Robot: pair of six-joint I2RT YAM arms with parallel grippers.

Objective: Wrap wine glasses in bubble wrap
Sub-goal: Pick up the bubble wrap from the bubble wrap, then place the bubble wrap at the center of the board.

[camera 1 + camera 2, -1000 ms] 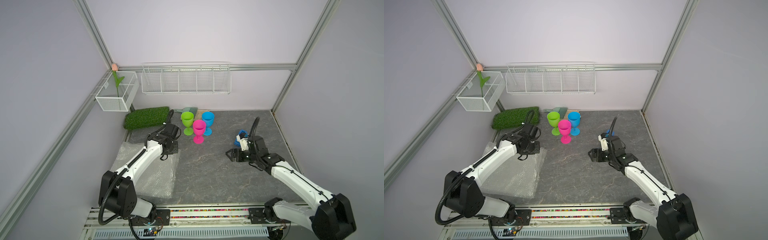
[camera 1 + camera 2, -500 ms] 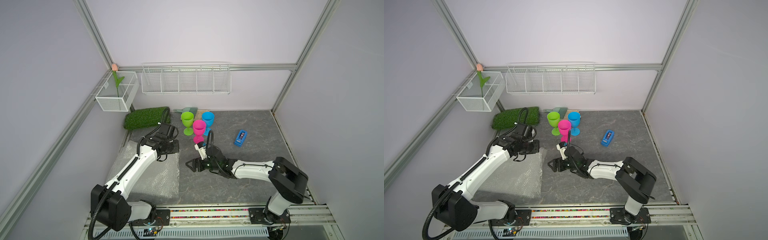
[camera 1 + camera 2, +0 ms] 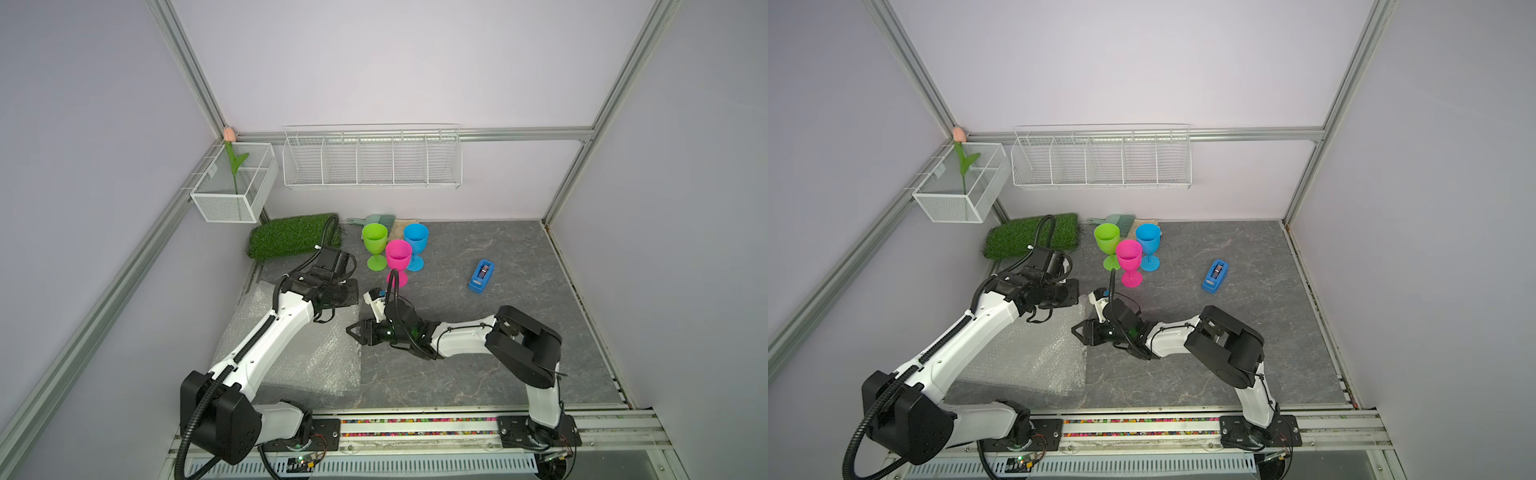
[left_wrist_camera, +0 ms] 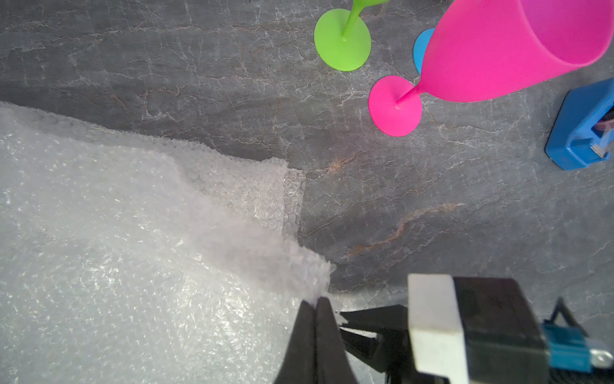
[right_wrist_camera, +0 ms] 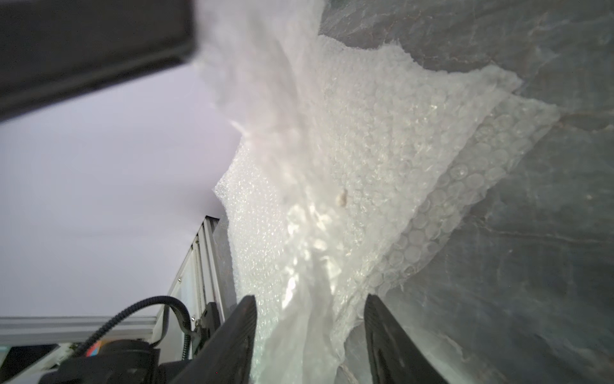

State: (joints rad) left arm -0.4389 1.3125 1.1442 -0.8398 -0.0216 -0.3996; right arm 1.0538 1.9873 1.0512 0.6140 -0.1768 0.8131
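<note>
Three wine glasses stand upright at the back of the table: lime green (image 3: 375,239), hot pink (image 3: 398,255) and sky blue (image 3: 415,239). The bubble wrap (image 3: 316,357) lies at the front left, and both top views show it (image 3: 1034,361). My left gripper (image 4: 315,302) is shut on the wrap's far right corner and holds it raised off the table (image 3: 478,374). My right gripper (image 5: 310,299) is turned on its side at the wrap's right edge (image 3: 350,330). Its jaws are apart, with a loose fold of wrap (image 5: 332,199) between them.
A blue tape dispenser (image 3: 481,276) lies right of the glasses. A green turf mat (image 3: 291,241) and a small brush (image 3: 376,218) sit along the back wall. Two white wire baskets (image 3: 372,160) hang above. The right arm's elbow (image 3: 521,349) stands over the table's front right.
My right arm swung from beside the tape dispenser leftwards to the wrap's right edge, and its jaws have narrowed around a fold. My left gripper stayed shut on the lifted corner.
</note>
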